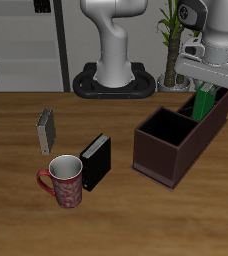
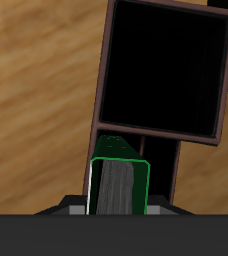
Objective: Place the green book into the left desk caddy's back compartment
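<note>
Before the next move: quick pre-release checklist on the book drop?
1. green book held in the gripper: ok, it stands upright under the fingers.
2. Book over the back compartment, not the large square section: ok.
3. Book inside the left desk caddy walls: ok in the wrist view.
4. Book bottomed out: cannot tell.
5. Mug and black book clear of the caddy: ok.

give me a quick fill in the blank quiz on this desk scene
1. The green book is held by the gripper above the caddy's ____ compartment.
2. The mug stands beside the ____ book.
3. The caddy's large square section holds ____.
4. The small grey book stands ____ on the table.

Missing words: back; black; nothing; upright
</note>
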### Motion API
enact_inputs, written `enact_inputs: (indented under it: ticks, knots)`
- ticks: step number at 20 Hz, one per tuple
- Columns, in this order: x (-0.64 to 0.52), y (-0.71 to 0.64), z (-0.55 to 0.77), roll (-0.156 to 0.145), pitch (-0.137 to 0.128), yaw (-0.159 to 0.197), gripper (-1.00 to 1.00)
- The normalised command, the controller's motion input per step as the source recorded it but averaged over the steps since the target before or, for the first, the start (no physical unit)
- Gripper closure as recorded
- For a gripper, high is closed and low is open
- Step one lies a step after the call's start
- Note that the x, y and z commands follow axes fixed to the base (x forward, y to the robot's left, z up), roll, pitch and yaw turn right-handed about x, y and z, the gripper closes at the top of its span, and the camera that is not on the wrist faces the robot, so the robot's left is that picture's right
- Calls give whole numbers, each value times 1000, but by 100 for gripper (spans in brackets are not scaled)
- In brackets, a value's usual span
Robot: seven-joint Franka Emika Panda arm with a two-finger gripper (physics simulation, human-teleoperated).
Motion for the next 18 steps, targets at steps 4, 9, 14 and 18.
enact_inputs:
  ticks: [4,9,14,18]
  knots:
    - [182,-76,-322,-22,51,-2,100]
    - [142,-60,-288,-6,50,-10,100]
    - [131,-100,-280,-14,37,6,100]
    - [106,-37,-128,-6,31,-9,-100]
